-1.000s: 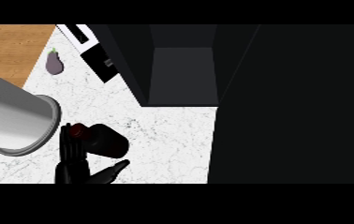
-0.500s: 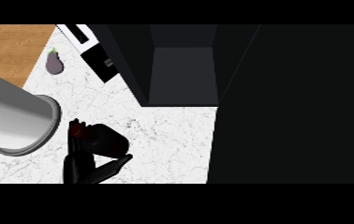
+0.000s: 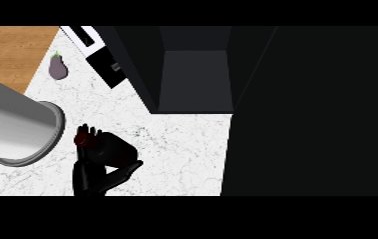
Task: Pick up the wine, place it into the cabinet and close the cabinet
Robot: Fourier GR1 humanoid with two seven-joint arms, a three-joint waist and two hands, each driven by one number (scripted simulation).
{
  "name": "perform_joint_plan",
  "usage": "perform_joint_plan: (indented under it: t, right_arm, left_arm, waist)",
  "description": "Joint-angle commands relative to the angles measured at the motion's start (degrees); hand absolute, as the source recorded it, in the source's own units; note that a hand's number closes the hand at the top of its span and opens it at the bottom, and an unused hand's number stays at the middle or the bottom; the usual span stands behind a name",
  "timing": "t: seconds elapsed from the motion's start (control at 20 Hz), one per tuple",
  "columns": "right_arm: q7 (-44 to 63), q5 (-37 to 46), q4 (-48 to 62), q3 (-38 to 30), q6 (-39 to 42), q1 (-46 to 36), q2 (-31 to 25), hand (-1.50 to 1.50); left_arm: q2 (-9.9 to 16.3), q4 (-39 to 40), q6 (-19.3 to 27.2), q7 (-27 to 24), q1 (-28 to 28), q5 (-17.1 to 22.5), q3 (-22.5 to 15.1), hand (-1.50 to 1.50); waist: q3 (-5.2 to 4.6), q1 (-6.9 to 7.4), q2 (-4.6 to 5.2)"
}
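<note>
The wine bottle (image 3: 112, 151) is dark with a red top and leans over the white marble counter (image 3: 177, 148) at the lower left. My left hand (image 3: 92, 177) comes in from the lower edge. Its fingers are curled round the bottle's left side by the red top, and its thumb is on the right. The hand leaves the bottle's lower part mostly in view. The cabinet (image 3: 196, 78) stands open up and to the right, showing a dark grey inside. My right hand does not show.
A large black surface (image 3: 303, 113) fills the whole right side. A big grey cylinder (image 3: 22, 128) lies at the left edge beside the bottle. A purple eggplant (image 3: 57, 68) lies at the upper left near a wooden area (image 3: 22, 48) and a white-and-black box (image 3: 100, 58).
My left hand's fingers have curled in round the bottle. The bottle has hardly moved.
</note>
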Motion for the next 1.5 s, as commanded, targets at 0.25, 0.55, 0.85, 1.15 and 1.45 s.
perform_joint_plan:
  t: [0.25, 0.55, 0.85, 1.15, 1.45]
  right_arm:
    - [-0.1, -4.2, -8.0, 1.3, 1.1, 5.3, 1.0, -1.50]
    - [-2.6, -4.6, -3.6, -1.4, 1.7, 3.4, 0.9, -1.50]
    - [2.8, -2.9, -4.1, -0.4, -0.1, -0.7, 1.1, -1.50]
    - [-2.5, -3.8, -3.9, 0.5, 2.8, 5.8, 1.8, -1.50]
    - [0.8, -6.8, -4.1, -2.7, 1.8, 1.9, 1.2, -1.50]
  left_arm:
    - [-0.2, 7.8, -7.2, -4.4, -4.5, -1.1, -0.5, 1.50]
    - [6.1, 3.3, -11.0, -0.1, -2.4, -3.5, -2.2, 1.50]
    - [14.7, 6.9, -21.1, -1.4, -5.5, -6.2, -2.5, 1.50]
    - [17.2, 8.7, -22.8, -5.6, -7.9, -6.4, 2.3, 1.50]
    - [14.8, -4.2, -18.0, -5.1, -3.8, -7.1, 1.8, 1.50]
  waist:
    - [0.01, -0.30, 0.02]
    - [0.05, 0.14, -0.01]
    - [-0.01, 0.08, -0.03]
    - [0.02, 0.02, 0.01]
    - [0.05, 0.47, -0.10]
